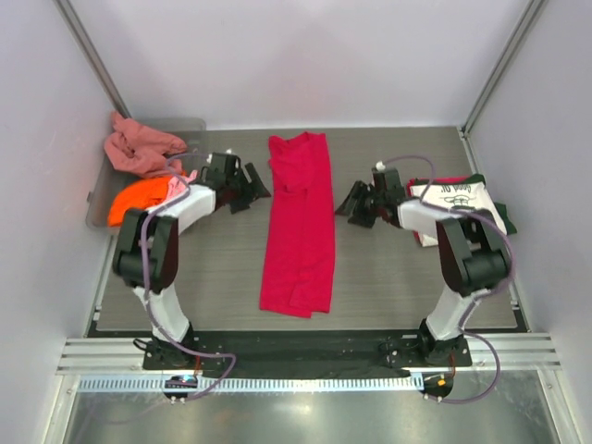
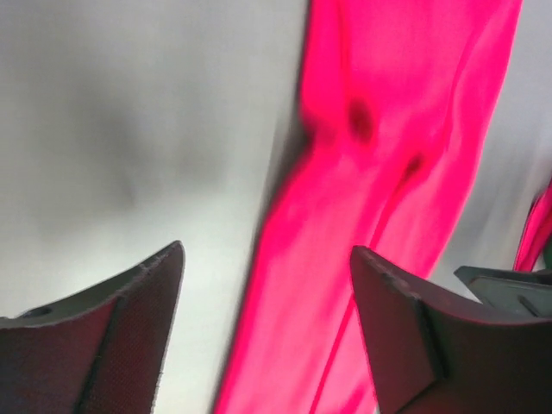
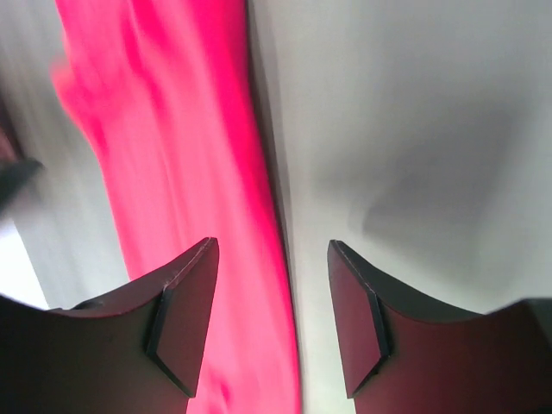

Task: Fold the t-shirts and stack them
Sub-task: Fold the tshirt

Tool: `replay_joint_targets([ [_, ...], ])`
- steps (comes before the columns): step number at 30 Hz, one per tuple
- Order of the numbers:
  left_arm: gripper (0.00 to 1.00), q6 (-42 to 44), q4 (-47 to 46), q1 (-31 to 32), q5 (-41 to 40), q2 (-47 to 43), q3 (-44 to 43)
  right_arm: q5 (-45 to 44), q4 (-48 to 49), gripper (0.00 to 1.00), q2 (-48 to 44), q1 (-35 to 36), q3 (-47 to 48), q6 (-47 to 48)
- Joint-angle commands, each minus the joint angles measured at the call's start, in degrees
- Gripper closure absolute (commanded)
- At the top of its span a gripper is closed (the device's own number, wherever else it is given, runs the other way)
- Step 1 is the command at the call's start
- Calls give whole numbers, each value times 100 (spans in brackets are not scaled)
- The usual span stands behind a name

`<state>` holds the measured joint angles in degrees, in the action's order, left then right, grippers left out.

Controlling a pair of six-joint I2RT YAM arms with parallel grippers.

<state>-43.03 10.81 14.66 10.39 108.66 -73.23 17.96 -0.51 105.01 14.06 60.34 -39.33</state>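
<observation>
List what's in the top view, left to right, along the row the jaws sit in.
Bin → jaws of the left arm, open → red shirt → jaws of the right arm, open → cream shirt.

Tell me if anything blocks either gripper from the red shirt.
Nothing visible does. The left gripper and right gripper, both open, flank the red shirt with only bare table between.

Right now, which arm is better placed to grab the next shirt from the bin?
Left. The bin lies just beside the open left hand; the right hand sits across the red shirt from it.
</observation>
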Motion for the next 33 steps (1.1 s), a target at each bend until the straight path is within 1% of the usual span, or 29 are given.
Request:
replay_joint_targets([
  [1,24,5,70,318,-231,-1176,1027,-179,-133,41,-1215,289,-1223,180],
  [2,25,5,253,432,-222,-1381,1578,-152,-351,41,-1420,359,-1687,189],
  [3,26,57,351,529,-213,-1618,1810,-126,-492,41,-1622,438,-1883,198],
  [4,27,75,500,617,-265,-2020,2056,-108,-676,42,-2042,613,-2207,189],
  [5,27,75,719,722,-379,-2251,2467,-56,-896,42,-2229,702,-2367,154],
  [6,27,92,764,958,-389,-2444,2698,-21,-924,43,-2466,816,-2560,102],
  [7,27,66,843,1056,-432,-2820,2865,-3,-933,43,-2677,1052,-2858,23],
  [8,27,-47,957,1153,-450,-2981,3006,-72,-994,43,-3070,1176,-2983,-178],
  [9,27,-118,958,1284,-355,-3122,3330,-108,-995,43,-3240,1352,-3097,-293],
  [11,28,-415,1045,1408,-327,-3568,3604,-160,-1029,45,-3600,1711,-3316,-617],
  [13,31,-610,1134,1610,-450,-3869,3947,-169,-960,47,-3707,1985,-3458,-838],
  [14,31,-802,1134,1672,-442,-4131,4061,-222,-985,47,-3672,2282,-3458,-996],
  [15,32,-900,1143,1820,-424,-4238,4271,-283,-977,48,-3637,2415,-3467,-1067],
  [17,33,-1049,1134,1970,-433,-4458,4413,-345,-960,50,-3549,2723,-3476,-1199],
  [18,34,-1146,1178,2015,-442,-4485,4457,-485,-933,50,-3497,2811,-3476,-1287],
  [21,37,-1304,1152,2164,-415,-4512,4642,-372,-784,50,-3313,2865,-3467,-1305],
  [24,42,-1375,1011,2287,-249,-4477,4783,-337,-731,54,-3207,2952,-3423,-1349],
  [26,44,-1445,1002,2392,-240,-4450,4862,-310,-722,59,-3127,3014,-3388,-1349],
  [27,45,-1472,933,2419,-231,-4433,4906,-310,-739,70,-3066,3067,-3371,-1323],
  [30,48,-1507,800,2472,-99,-4363,5055,-328,-810,87,-3039,3076,-3379,-1288],
  [31,48,-1533,713,2489,-64,-4301,5073,-363,-923,96,-3074,3076,-3397,-1288],
  [32,49,-1560,703,2507,-12,-4283,5117,-459,-976,99,-3170,3067,-3406,-1288],
  [33,52,-1577,686,2585,-20,-4257,5135,-494,-1012,99,-3223,3076,-3423,-1288],
])
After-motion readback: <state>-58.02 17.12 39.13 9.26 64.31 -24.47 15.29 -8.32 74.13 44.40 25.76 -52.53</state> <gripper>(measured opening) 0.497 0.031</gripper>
